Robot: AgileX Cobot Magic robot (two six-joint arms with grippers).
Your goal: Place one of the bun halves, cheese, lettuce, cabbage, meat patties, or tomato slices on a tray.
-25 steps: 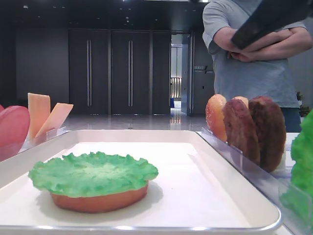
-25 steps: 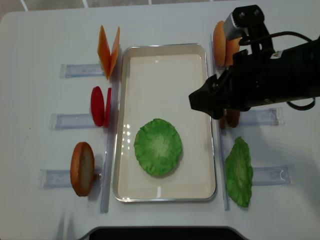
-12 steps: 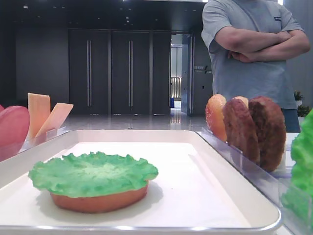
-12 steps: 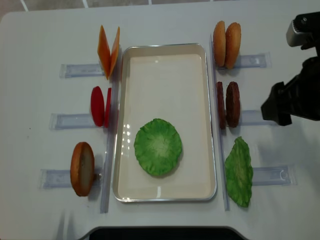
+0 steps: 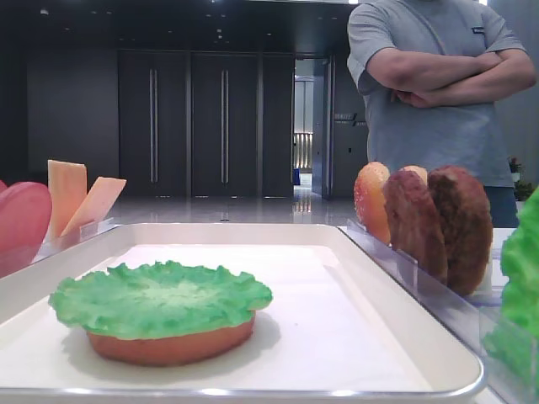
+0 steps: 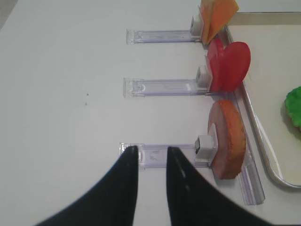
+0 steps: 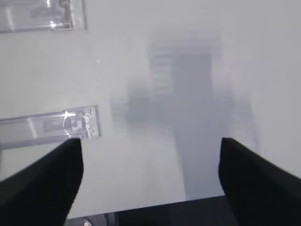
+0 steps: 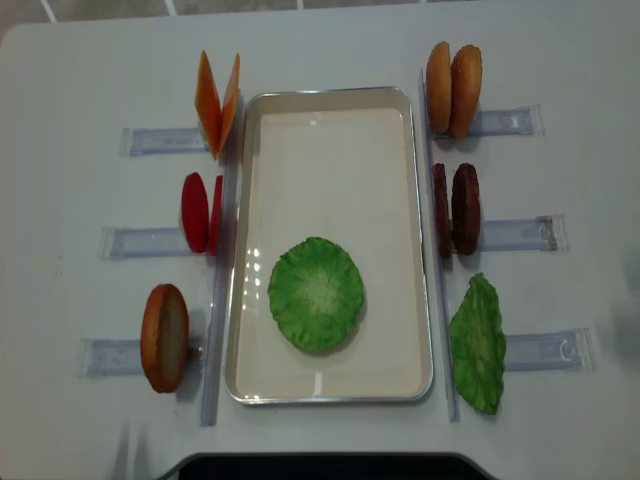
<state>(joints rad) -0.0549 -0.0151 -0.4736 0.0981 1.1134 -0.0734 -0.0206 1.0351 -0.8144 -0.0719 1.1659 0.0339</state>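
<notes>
- The right gripper (image 7: 149,183) shows only in its own wrist view, jaws spread wide with nothing between them, over bare table; a clear holder (image 7: 49,126) that props a lettuce leaf lies just ahead and to the left of its left fingertip.
- The left gripper (image 6: 151,162) shows two dark fingers with only a narrow gap between them and nothing in that gap; I cannot tell whether it is fully closed. Its tips sit over the clear holder (image 6: 160,155) that props a bun half (image 6: 227,139) on edge, just to the right of the fingertips.
- The tray (image 8: 330,385) already carries a lettuce leaf (image 8: 316,293) lying flat on a bun half (image 5: 173,345), so one placement looks done.
- The spare pieces stand upright in racks, probably so that jaws can close on their edges: tomato slices (image 6: 229,66) and cheese (image 6: 217,10) further ahead of the left gripper, along the tray's side.
- Across the tray stand meat patties (image 8: 455,208), two more bun halves (image 8: 450,75) and a second lettuce leaf (image 8: 477,343).
- A person (image 5: 434,84) stands behind the table with arms crossed.
- Neither arm appears in the overhead view, and nothing lies between racks and tray.
</notes>
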